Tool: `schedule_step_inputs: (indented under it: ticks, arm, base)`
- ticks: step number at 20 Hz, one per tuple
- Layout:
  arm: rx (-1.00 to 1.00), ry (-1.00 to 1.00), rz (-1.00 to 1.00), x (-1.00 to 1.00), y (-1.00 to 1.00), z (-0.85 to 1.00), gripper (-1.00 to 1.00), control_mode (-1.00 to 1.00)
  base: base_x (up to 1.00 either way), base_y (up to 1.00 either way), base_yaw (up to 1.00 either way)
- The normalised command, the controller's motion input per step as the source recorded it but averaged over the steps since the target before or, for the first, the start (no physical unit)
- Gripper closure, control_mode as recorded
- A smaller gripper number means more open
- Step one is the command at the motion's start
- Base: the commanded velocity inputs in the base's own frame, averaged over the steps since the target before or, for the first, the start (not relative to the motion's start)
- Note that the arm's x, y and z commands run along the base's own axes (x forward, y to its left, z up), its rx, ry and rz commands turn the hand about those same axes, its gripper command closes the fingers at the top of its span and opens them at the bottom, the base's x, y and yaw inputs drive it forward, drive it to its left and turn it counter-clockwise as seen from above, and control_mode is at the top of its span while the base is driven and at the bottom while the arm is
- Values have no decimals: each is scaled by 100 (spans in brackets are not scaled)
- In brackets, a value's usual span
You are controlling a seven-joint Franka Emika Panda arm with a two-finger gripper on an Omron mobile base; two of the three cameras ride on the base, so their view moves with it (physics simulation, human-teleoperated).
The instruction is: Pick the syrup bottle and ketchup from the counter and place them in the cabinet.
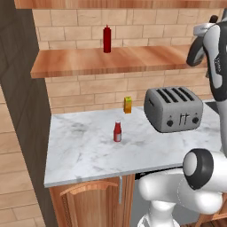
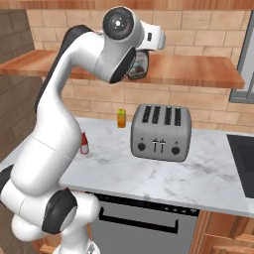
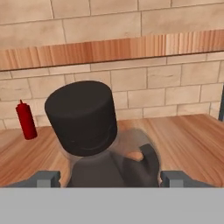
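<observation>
syrup bottle point(image 3: 94, 144): up close in the hand view, black cap dead centre and the dark body with its little handle loop just below. From the right base view you catch a bit of its dark body and pale label point(image 2: 139, 66) peeking out behind the arm's wrist, up at shelf height.
gripper point(image 3: 109, 178): a finger tip sits on either side of the bottle's body, so it looks clamped around the bottle. From the left base view the hand point(image 1: 199, 48) is up at the right edge, level with the shelf.
cabinet point(image 1: 88, 62): reddish wood plank shelf with tan brick behind. In the hand view the plank point(image 3: 183, 135) spreads out right under and behind the bottle; can't tell if the bottle's bottom is touching it or hanging just above.
ketchup point(image 1: 117, 131): small red bottle with white label, standing upright on the counter, left of the toaster and well apart from it. Also visible past the arm point(image 2: 84, 143).
counter point(image 1: 84, 150): white-grey marble slab.
dark-red bottle point(image 1: 107, 39): the tall slim one with the nozzle, upright on the shelf, well left of the syrup.
toaster point(image 2: 160, 132): grey four-slot, on the counter below the shelf.
small orange carton point(image 1: 127, 105): at the back of the counter against the brick, just left of the toaster.
</observation>
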Motion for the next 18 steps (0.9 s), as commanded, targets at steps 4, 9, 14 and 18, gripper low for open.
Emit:
schedule_step_inputs:
  ticks: [4,9,14,18]
  arm:
    - [0,3,0,12,1,0,100,-100]
    - [0,3,-3,21,0,0,100,-100]
    - [1,2,-3,27,0,-3,100,-100]
    - [5,0,-7,35,0,2,100,-100]
  base:
    - [0,0,0]
    - [0,0,0]
    - [0,0,0]
    - [0,0,0]
